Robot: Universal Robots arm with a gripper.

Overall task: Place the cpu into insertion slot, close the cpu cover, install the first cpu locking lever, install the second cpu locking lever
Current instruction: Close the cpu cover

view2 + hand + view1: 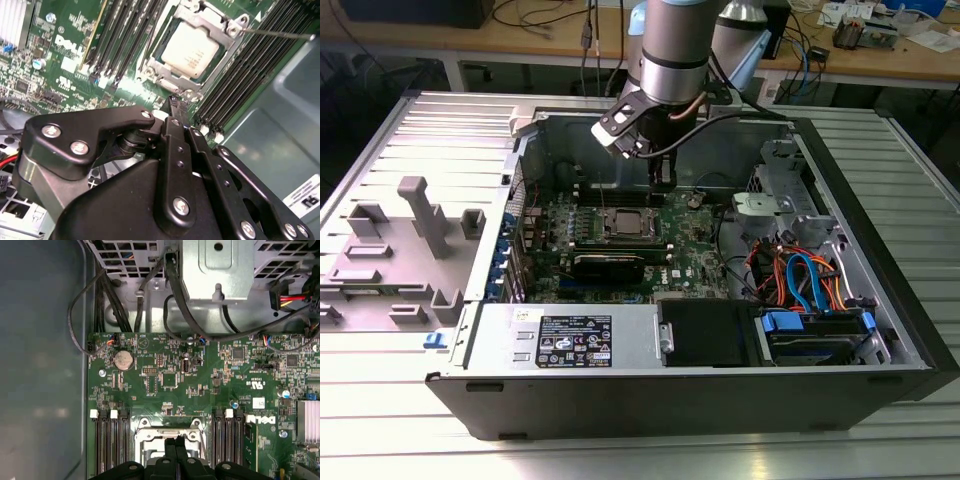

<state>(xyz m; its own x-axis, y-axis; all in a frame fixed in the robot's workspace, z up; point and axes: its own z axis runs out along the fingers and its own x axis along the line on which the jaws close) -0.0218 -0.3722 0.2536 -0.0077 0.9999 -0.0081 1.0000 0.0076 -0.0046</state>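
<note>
In the second wrist view the cpu [192, 49] lies flat in the insertion slot, its silvery top showing through the window of the cpu cover [159, 64], which is folded down over it. A thin metal locking lever [280, 33] sticks out from the socket's corner, away from the board. My gripper [174, 104] hangs just beside the socket's edge, its black fingers pressed together with nothing seen between them. In the first wrist view the gripper [175, 441] hovers over the silver socket frame [145, 436]. In the exterior view the gripper [663, 177] is inside the case, above and behind the insertion slot [625, 222].
Long black memory slots [125, 35] flank the socket on both sides. Cable bundles [800, 275] and a drive cage [770, 205] fill the case at the exterior view's right. A power supply [575, 338] sits at the front. Grey plastic fixtures [415, 215] stand on the exterior view's left.
</note>
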